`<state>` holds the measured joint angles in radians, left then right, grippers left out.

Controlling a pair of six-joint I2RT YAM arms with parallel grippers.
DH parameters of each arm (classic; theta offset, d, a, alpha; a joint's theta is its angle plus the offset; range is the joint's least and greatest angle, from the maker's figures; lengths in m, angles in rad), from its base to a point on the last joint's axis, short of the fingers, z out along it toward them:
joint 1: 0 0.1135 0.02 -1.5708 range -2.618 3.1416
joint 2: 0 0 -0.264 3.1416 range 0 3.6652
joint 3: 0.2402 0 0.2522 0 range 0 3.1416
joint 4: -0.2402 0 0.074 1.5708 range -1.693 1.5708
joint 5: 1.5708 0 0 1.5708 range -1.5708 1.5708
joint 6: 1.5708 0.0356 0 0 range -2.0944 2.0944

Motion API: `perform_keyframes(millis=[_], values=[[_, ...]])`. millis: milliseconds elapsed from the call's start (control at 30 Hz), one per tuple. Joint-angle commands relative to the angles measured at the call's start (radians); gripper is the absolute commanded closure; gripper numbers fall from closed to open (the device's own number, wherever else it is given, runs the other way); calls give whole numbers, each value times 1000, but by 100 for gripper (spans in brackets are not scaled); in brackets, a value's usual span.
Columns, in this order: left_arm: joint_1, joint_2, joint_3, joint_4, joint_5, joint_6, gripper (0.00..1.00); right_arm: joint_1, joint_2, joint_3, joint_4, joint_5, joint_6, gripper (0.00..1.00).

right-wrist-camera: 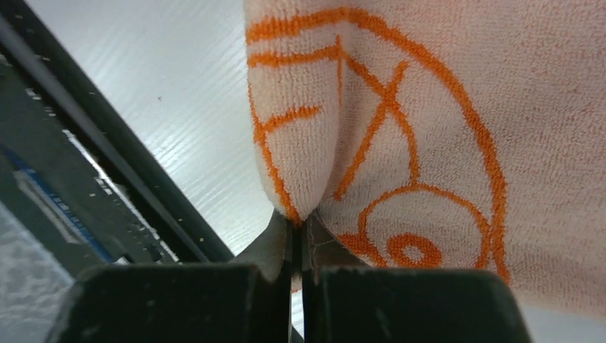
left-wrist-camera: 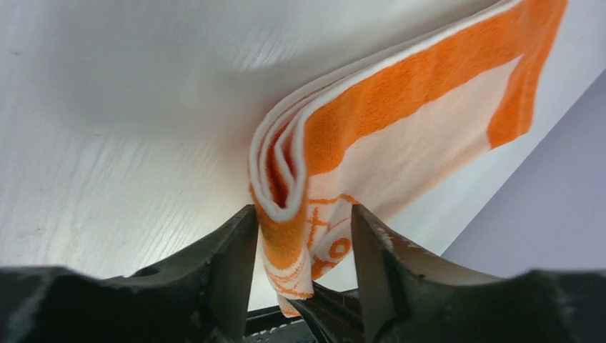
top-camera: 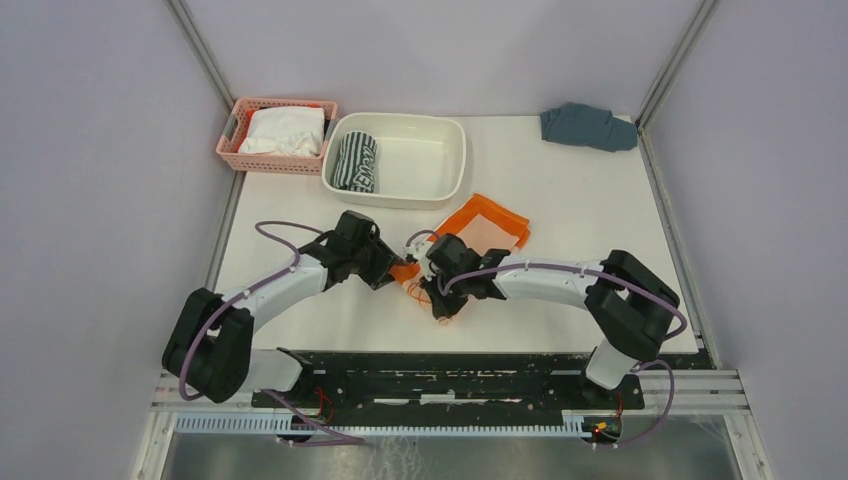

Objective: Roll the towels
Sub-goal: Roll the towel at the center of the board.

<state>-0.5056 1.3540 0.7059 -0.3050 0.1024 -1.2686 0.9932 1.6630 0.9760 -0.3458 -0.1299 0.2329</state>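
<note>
- Near the middle of the tabletop (top-camera: 560, 290), just in front of the white tub (top-camera: 445, 192), lies the orange towel (top-camera: 482, 226). Its orange border frames a peach centre.
- Its far part rests flat and at an angle. Its near corner is gathered up where the two arms meet.
- From the left wrist view, that near edge is folded into several loose layers with a white rim, and it rises off the surface.
- The left arm's fingers (left-wrist-camera: 230, 261) stand on either side of this folded edge. The cloth is between them, but they are opening, not gripping it.
- The right arm's fingers (right-wrist-camera: 277, 246) are pressed almost together and pinch a small ridge of the peach cloth. The ridge sits among orange line markings.
- Both sets of fingers are at the same near end of the towel, just beside each other.
- The striped towel (top-camera: 356, 162), dark green and white, sits bundled at the left end of the tub. It is well apart from both arms.
- Left of the tub and just beside it stands a pink basket (top-camera: 231, 143) holding a white cloth (top-camera: 283, 131).
- A blue-grey cloth (top-camera: 588, 126) lies crumpled at the far right corner of the tabletop.
</note>
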Motion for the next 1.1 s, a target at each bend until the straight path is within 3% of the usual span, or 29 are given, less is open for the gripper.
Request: perform_keyframes(millis=[0, 200, 533, 767, 1067], values=[[28, -107, -19, -23, -52, 83, 37, -109, -5, -22, 116, -423, 64, 100], [78, -253, -95, -10, -8, 164, 28, -228, 109, -52, 284, -730, 187, 99], [85, -270, -234, 105, 161, 206, 29, -361, 297, -136, 594, -927, 403, 98], [87, -206, -223, 146, 183, 227, 30, -407, 375, -123, 570, -956, 401, 99], [84, -40, -163, 242, 209, 219, 31, -408, 366, -61, 351, -922, 267, 99]])
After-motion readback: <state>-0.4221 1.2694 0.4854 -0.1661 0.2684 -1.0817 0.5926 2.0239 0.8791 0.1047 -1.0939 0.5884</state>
